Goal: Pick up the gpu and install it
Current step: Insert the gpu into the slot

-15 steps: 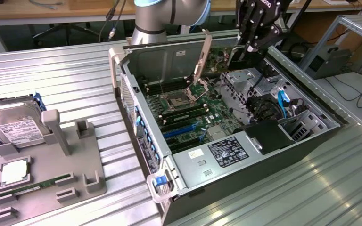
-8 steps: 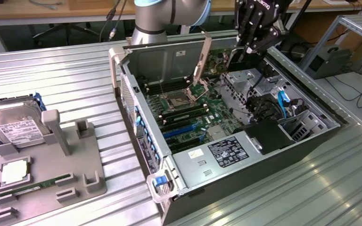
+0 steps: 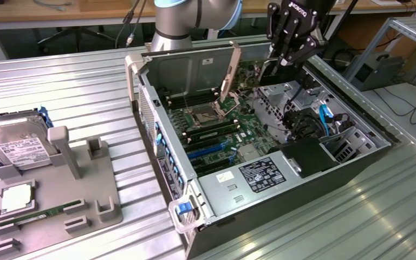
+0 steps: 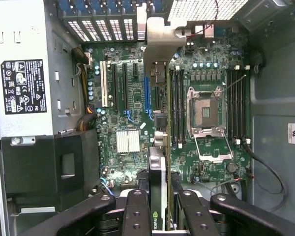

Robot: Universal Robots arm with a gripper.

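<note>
My gripper [image 4: 160, 212] is shut on the gpu [image 4: 157, 194]. The card stands edge-on between the black fingers [image 4: 137, 211], with a green logo on its near black edge. Its length runs away from the camera to the pale metal bracket [image 4: 164, 34] at the far end. It hangs above the motherboard [image 4: 128, 118], between the expansion slots [image 4: 146, 96] and the empty processor socket [image 4: 206, 113]. In the exterior view the gripper [image 3: 289, 58] is over the far side of the open computer case [image 3: 280, 211]. A thin tan strip [image 3: 229, 70] stands beside it; I cannot tell whether that is the card.
The power supply [image 3: 266, 173] fills the case's near corner, with drive cages and cables [image 3: 324, 124] to its right. On the exterior view's left, a grey holder [image 3: 85, 184] carries a hard drive [image 3: 20, 146] and a green memory stick [image 3: 38, 214]. The ribbed metal table [image 3: 71, 92] lies all around.
</note>
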